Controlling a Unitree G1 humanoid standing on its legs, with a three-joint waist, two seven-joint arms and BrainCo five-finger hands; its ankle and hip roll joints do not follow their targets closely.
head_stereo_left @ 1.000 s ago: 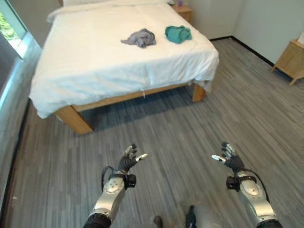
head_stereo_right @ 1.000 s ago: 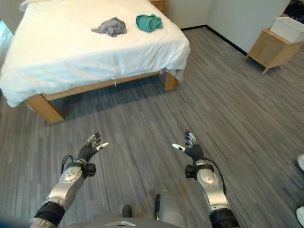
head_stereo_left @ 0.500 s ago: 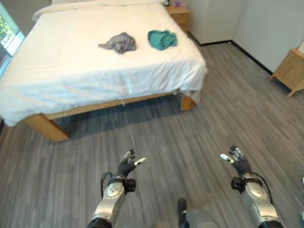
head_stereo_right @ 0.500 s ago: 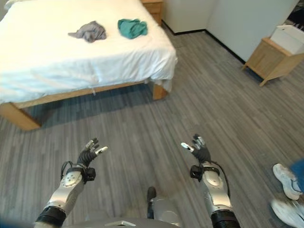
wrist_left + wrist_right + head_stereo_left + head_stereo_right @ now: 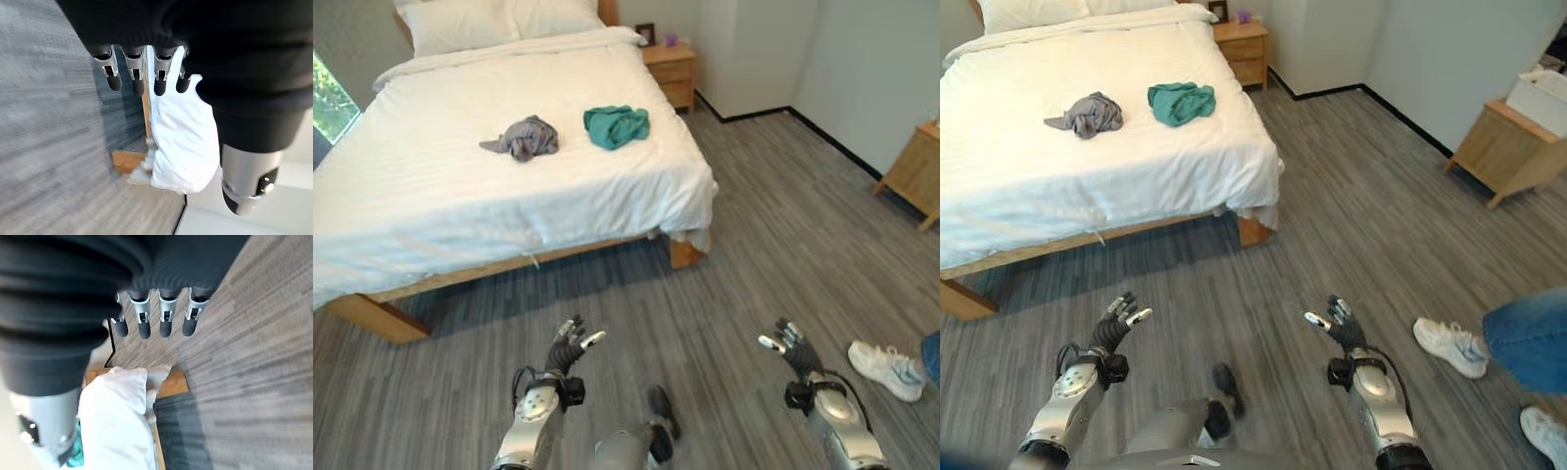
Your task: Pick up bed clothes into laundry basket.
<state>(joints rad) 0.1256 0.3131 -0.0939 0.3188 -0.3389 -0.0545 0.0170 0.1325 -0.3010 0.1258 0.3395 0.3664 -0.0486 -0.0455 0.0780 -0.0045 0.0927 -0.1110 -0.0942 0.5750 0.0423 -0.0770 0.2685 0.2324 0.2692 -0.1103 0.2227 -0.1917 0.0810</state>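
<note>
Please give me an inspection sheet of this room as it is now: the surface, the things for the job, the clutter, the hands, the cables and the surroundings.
Surface: white bed, wooden frame, on grey plank floor.
Job's things: grey garment and teal garment, crumpled, side by side on the bed, apart. Laundry basket: nothing seen.
Clutter: nothing seen on the floor.
Hands: left hand and right hand open, empty, raised above the floor, short of the bed.
Cables: black cables at both wrists.
Surroundings: nightstand by the bed head; wooden cabinet with a white box on it; a person's shoe near the right hand.

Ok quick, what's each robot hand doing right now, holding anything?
Left robot hand: open, holding nothing, over the floor.
Right robot hand: open, holding nothing, over the floor.
</note>
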